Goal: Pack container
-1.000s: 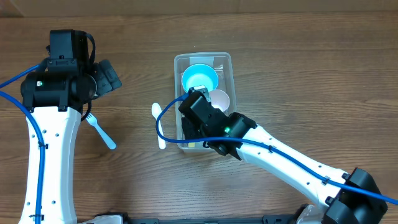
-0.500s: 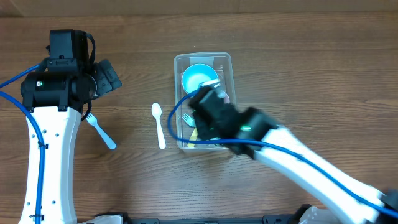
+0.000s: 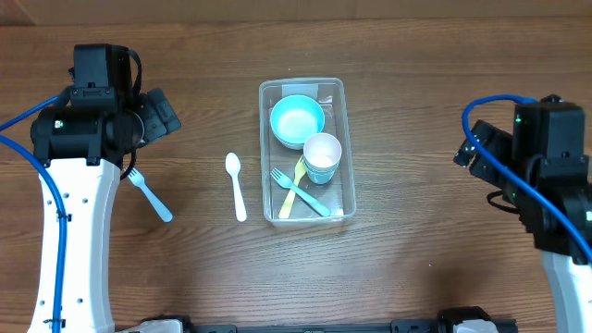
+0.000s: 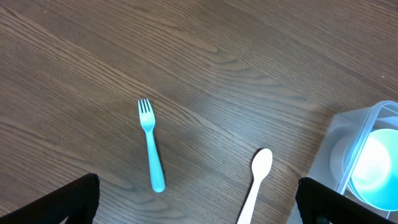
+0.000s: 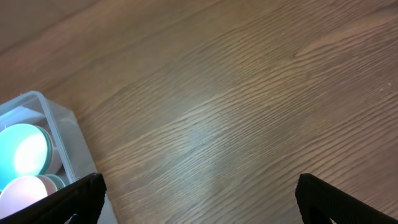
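The clear container (image 3: 302, 84) stands mid-table. Inside it are a blue bowl (image 3: 297, 120), a pale cup (image 3: 322, 157), and a yellow fork (image 3: 289, 198) crossed with a blue fork (image 3: 309, 198). On the table left of it lie a white spoon (image 3: 237, 188) and another blue fork (image 3: 149, 195). My left gripper (image 3: 165, 113) hovers open above that fork (image 4: 151, 154) and the spoon (image 4: 256, 183), holding nothing. My right gripper (image 3: 472, 148) is open and empty over bare wood far to the right, with the container's corner (image 5: 59, 134) at its left.
Both white arms with blue cables stand at the table's left and right sides. Bare dark wood surrounds the container on every side.
My right arm has pulled back from over the container to the table's right side and its jaws have opened. The two forks in the container now show. The left arm has not moved.
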You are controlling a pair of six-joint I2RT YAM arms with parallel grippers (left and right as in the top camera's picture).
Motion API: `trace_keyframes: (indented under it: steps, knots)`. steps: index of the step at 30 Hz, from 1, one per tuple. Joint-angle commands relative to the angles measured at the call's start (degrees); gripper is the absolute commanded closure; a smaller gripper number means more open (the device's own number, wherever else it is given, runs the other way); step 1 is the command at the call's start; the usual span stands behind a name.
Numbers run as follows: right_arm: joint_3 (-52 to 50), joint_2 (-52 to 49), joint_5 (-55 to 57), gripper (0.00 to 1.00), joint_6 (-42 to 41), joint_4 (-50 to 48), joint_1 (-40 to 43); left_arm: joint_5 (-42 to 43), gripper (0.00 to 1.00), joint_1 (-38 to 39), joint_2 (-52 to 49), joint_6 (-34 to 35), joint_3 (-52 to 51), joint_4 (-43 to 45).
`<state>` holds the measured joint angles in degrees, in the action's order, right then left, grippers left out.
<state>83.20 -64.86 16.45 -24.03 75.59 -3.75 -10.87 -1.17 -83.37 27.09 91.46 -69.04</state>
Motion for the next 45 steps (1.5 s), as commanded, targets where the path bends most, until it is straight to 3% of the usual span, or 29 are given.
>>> trace_keyframes:
  steps: [1, 6, 9, 15, 16, 20, 25, 31, 45]
  knots:
    - [0.79, -1.36, 0.00, 0.00, 0.48, -0.24, 0.24, 0.42, 0.00, -0.31, 0.55, 1.03, 0.57, 0.07]
    - [0.79, -4.24, 0.00, 0.00, 0.48, -0.24, 0.24, 0.42, 0.00, -0.31, 0.55, 1.22, 0.57, 0.44]
    - [0.79, -5.55, 0.00, 0.00, 0.48, -0.24, 0.24, 0.50, 0.00, -0.31, 0.55, 1.66, 0.57, 6.60]
    - [0.76, -7.45, 0.00, 0.00, 0.48, -0.24, 0.24, 12.09, 0.00, -0.22, 0.46, 1.66, 0.26, 0.39]
    - [0.76, -7.45, 0.00, 0.00, 0.48, -0.24, 0.24, 17.05, 0.00, 0.35, 0.46, 1.66, -0.61, 0.26]
    - [0.76, -7.45, 0.00, 0.00, 0.48, -0.26, 0.24, 14.01, 0.11, 6.93, 0.46, 0.15, -6.93, 0.92]
    - [0.76, -7.45, 0.00, 0.00, 0.48, -0.26, 0.24, 9.81, 0.16, 15.54, 0.46, 3.10, -25.83, 14.40]
    - [0.76, -7.45, 0.00, 0.00, 0.48, -0.26, 0.24, 8.52, 0.29, 15.89, 0.46, 3.63, -39.50, 28.09]
    - [0.76, -7.45, 0.00, 0.00, 0.48, -0.26, 0.24, 7.48, 0.35, 16.63, -1.55, -6.75, -50.73, 50.18]
